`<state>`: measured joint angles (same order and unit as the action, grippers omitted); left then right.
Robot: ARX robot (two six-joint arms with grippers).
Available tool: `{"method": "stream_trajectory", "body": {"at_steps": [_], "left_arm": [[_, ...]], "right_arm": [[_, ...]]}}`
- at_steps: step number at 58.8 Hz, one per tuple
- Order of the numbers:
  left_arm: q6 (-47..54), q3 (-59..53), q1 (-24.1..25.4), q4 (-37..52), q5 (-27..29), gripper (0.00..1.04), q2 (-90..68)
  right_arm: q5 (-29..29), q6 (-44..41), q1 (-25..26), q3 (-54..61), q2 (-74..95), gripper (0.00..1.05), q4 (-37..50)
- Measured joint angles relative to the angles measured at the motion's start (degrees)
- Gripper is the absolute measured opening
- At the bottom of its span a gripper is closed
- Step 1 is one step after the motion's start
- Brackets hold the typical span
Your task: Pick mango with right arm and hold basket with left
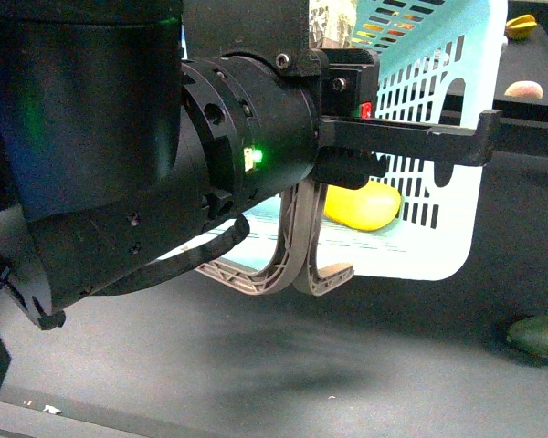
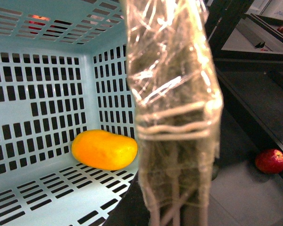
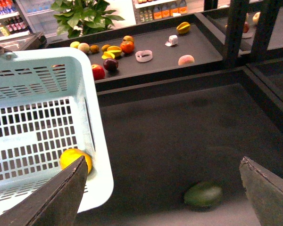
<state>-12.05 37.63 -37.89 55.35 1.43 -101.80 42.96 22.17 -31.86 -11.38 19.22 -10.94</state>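
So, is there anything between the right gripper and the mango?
Yes. The mango lies inside the basket, close against its side wall. The open right gripper is outside that wall, above the dark table, so the wall and rim stand between them. From above, nothing covers the mango.

On the dark table (image 3: pixel 179 132) lies a dark green fruit (image 3: pixel 203 194), apart from the turquoise basket (image 3: pixel 47 66).
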Motion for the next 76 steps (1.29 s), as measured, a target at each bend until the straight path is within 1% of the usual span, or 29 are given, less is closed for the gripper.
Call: {"method": "stream_trajectory", "body": {"at_steps": [12, 14, 16, 20, 26, 34, 36, 48, 51, 52, 53, 55, 58, 76], "left_arm": [[0.04, 0.00, -0.02, 0.00, -0.04, 0.05, 0.00], [-0.11, 0.00, -0.02, 0.00, -0.11, 0.05, 0.02], [-0.07, 0.00, -0.02, 0.00, -0.11, 0.05, 0.02], [0.13, 0.00, -0.04, 0.00, -0.17, 0.05, 0.02], [-0.11, 0.00, 0.02, 0.00, -0.02, 0.05, 0.02], [0.26, 0.00, -0.04, 0.00, 0.07, 0.05, 0.02], [0.28, 0.00, -0.04, 0.00, 0.04, 0.05, 0.02], [0.04, 0.00, 0.00, 0.00, -0.09, 0.05, 0.02], [0.02, 0.00, 0.00, 0.00, -0.09, 0.05, 0.02], [0.00, 0.00, 0.00, 0.00, -0.09, 0.05, 0.02], [-0.02, 0.00, 0.00, 0.00, -0.07, 0.05, 0.02], [0.00, 0.00, 0.00, 0.00, -0.02, 0.05, 0.02], [0.02, 0.00, -0.02, 0.00, -0.04, 0.05, 0.02], [0.00, 0.00, -0.02, 0.00, -0.07, 0.05, 0.00]], "right_arm": [[0.48, 1.09, -1.03, 0.15, -0.74, 0.96, -0.46], [-0.74, 0.17, -0.66, 0.68, -1.53, 0.95, 0.81], [-6.29, -2.38, 1.33, 3.19, -4.04, 0.88, 6.64], [-14.64, -8.83, 5.11, 6.71, -8.50, 0.78, 12.94], [-22.14, -16.50, 10.25, 7.43, -12.28, 0.62, 13.81], [-27.36, -20.11, 15.43, 8.31, -14.32, 0.41, 12.74], [-28.74, -20.76, 16.90, 8.57, -14.78, 0.34, 12.41], [-33.97, -21.90, 22.29, 10.97, -18.08, 0.01, 11.76], [-37.18, -21.86, 24.79, 11.04, -18.51, 0.02, 11.13], [-39.87, -21.94, 26.49, 11.04, -18.56, 0.02, 11.02], [-41.31, -21.97, 28.02, 11.04, -18.69, 0.02, 10.93], [-42.25, -21.97, 29.75, 11.04, -18.86, 0.02, 10.93], [-42.01, -21.94, 31.21, 11.04, -19.02, 0.02, 10.93], [-42.69, -21.94, 31.63, 11.04, -19.02, 0.02, 10.91]]}}
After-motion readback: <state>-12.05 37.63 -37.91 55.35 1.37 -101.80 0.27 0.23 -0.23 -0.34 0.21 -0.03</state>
